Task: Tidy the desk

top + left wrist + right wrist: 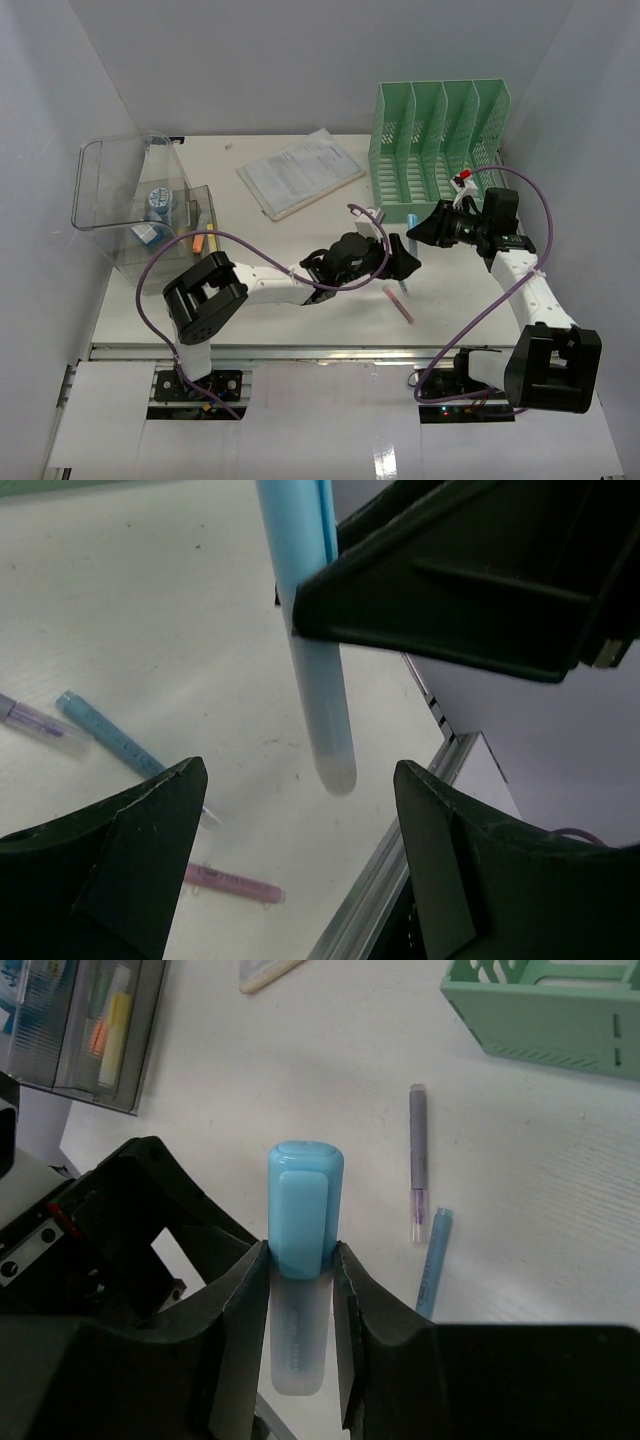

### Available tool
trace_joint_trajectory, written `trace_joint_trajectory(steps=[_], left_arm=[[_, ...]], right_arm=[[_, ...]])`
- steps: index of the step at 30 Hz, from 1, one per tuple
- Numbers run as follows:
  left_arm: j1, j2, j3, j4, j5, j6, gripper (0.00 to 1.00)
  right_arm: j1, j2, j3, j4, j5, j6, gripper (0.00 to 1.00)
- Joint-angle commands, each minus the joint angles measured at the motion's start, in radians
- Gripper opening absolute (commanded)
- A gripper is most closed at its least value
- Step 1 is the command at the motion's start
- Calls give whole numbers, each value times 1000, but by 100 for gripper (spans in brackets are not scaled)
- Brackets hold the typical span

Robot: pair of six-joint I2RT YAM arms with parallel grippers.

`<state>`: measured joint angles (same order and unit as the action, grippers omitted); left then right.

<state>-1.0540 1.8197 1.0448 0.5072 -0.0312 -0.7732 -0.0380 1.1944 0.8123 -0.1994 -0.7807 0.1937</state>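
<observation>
Left gripper (298, 775), jaws wide, is flanking the blue pen (318, 680) the right gripper (300, 1260) is pinching; handover seemingly needs closing next.

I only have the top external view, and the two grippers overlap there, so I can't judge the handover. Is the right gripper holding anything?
Observer: Yes. The right gripper is shut on a light blue highlighter, clamped near its cap.
Operator: Has the left gripper taken hold?
Observer: No. The left gripper is open, its fingers either side of the highlighter's lower end, with gaps.
Operator: Anything loose nearby?
Observer: A purple pen and a blue pen lie close together on the desk.
</observation>
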Motion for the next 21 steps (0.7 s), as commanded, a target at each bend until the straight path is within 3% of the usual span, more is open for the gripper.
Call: trace_joint_trajectory(steps=[1, 4, 7, 14, 17, 21], left_arm=[[-11, 41, 104, -16, -82, 25, 85], [-14, 59, 124, -24, -100, 19, 82], [-14, 78, 151, -54, -105, 16, 72], [-14, 91, 163, -83, -100, -6, 30], [-14, 81, 165, -104, -90, -5, 23], [-14, 56, 155, -129, -77, -1, 14]], right_arm=[[2, -37, -19, 48, -68, 40, 12], [3, -50, -33, 58, -76, 45, 12], [1, -57, -45, 64, -91, 48, 12], [1, -89, -67, 74, -87, 15, 14], [1, -100, -81, 84, -96, -1, 27], [1, -98, -83, 84, -150, -68, 57]])
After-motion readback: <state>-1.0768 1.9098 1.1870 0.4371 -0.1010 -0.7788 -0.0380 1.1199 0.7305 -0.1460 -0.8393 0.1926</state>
